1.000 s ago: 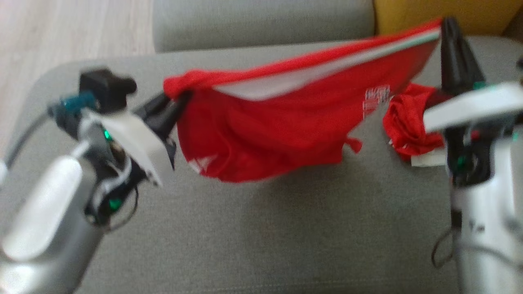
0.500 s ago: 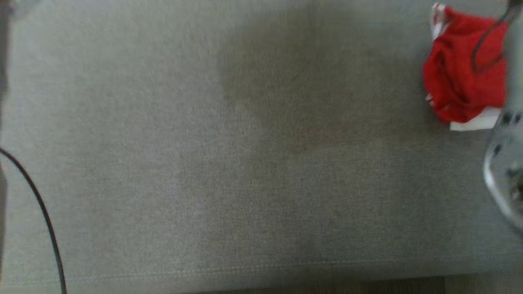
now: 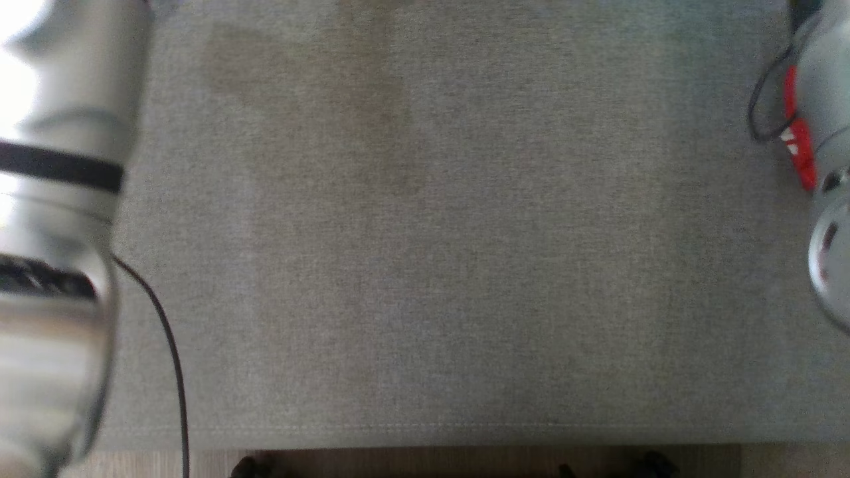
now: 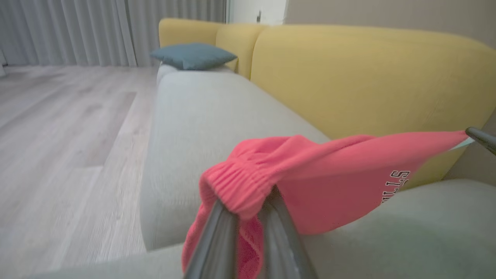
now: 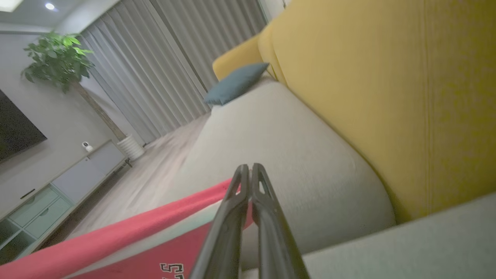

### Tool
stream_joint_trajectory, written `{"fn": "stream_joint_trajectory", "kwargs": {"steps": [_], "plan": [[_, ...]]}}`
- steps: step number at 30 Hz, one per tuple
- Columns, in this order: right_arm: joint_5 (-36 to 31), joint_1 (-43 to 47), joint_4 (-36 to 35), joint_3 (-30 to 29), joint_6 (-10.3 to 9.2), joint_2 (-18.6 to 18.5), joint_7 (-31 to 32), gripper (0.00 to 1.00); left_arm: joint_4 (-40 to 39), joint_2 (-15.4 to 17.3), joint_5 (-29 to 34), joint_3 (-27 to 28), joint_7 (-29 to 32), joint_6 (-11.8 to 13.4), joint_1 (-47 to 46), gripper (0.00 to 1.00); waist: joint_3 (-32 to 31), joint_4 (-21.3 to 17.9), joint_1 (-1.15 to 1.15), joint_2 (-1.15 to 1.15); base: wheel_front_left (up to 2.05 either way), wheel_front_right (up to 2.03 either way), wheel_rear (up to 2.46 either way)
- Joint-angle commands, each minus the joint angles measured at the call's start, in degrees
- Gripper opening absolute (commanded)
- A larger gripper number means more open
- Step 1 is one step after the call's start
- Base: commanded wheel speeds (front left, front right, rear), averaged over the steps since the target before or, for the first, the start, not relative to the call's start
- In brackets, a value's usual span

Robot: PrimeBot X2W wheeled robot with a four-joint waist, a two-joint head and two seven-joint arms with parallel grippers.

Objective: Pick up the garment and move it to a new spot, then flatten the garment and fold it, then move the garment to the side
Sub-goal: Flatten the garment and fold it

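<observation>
My left gripper [image 4: 248, 199] pinches the ribbed band of the red garment [image 4: 333, 182], and my right gripper [image 5: 250, 169] is clamped on its far edge. The cloth hangs stretched between the two, lifted above the grey sofa seat [image 4: 209, 112], in front of the yellow backrest [image 4: 368, 81].

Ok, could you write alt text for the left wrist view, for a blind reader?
The left gripper pinches the elastic edge of a red garment, which stretches taut to the right above a grey sofa seat. Behind are yellow back cushions, a blue pillow and a wooden floor.
</observation>
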Motion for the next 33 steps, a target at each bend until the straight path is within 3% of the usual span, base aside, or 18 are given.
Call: {"fn": "stream_joint_trajectory", "kwargs": {"steps": [1,6,11,22,33], "plan": [[0.3,0.6,-0.6,-0.9,0.11,0.5,-0.5,0.00,-0.8,2.0,-0.9,-0.3,-0.9,-0.1,-0.2,0.00,-0.1,0.4,-0.01,0.00,0.00,0.00,0.00],[-1.4,6.1,1.5,0.3,0.11,0.5,2.5,0.00,-1.2,1.9,-3.1,-10.9,-1.8,-0.1,7.3,0.00,-1.9,0.7,-0.01,0.00,0.00,0.00,0.00],[-3.6,11.8,1.8,3.2,0.11,0.1,7.3,0.00,-3.5,5.6,-6.5,-21.6,-1.8,-0.1,13.7,0.00,-4.9,0.0,-0.01,0.00,0.00,0.00,0.00],[-4.3,19.4,2.0,8.7,0.11,-2.4,17.1,0.00,-6.4,11.3,-13.0,-32.8,-1.8,-0.1,20.4,0.00,-11.2,-1.1,-0.01,0.00,0.00,0.00,0.00],[1.5,28.6,0.6,17.1,0.11,-3.6,24.0,0.00,-10.4,15.5,-15.8,-41.6,-1.7,-0.1,27.3,0.00,-18.9,-2.4,-0.01,0.00,0.00,0.00,0.00]]}}
